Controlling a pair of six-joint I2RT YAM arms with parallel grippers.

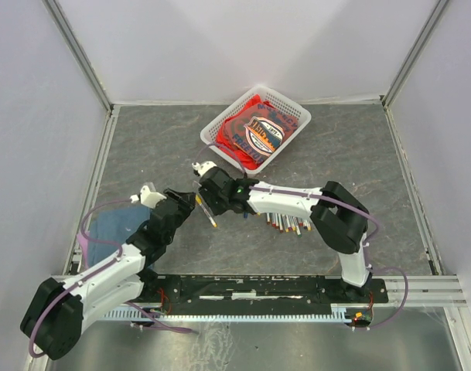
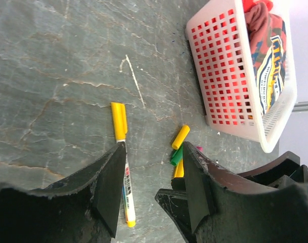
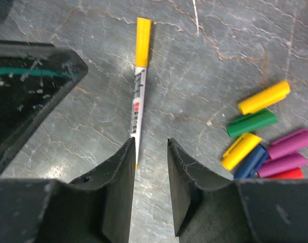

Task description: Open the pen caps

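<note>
A white pen with a yellow cap (image 3: 142, 35) lies flat on the grey table; it also shows in the left wrist view (image 2: 118, 120) and in the top view (image 1: 211, 219). Loose pen caps lie in a small heap: yellow (image 3: 264, 97), green (image 3: 251, 123), yellow (image 3: 240, 150), blue, purple (image 3: 291, 143) and red; some show in the left wrist view (image 2: 180, 136). My right gripper (image 3: 149, 142) is open and empty, low over the table, its left finger beside the pen's barrel. My left gripper (image 2: 154, 147) is open and empty, the pen's barrel running under its left finger.
A white slotted basket (image 1: 216, 125) holding a red printed cloth stands at the back. A row of uncapped pens (image 1: 285, 224) lies under the right arm. A blue cloth (image 1: 111, 228) lies at the left. The two grippers sit close together, facing each other.
</note>
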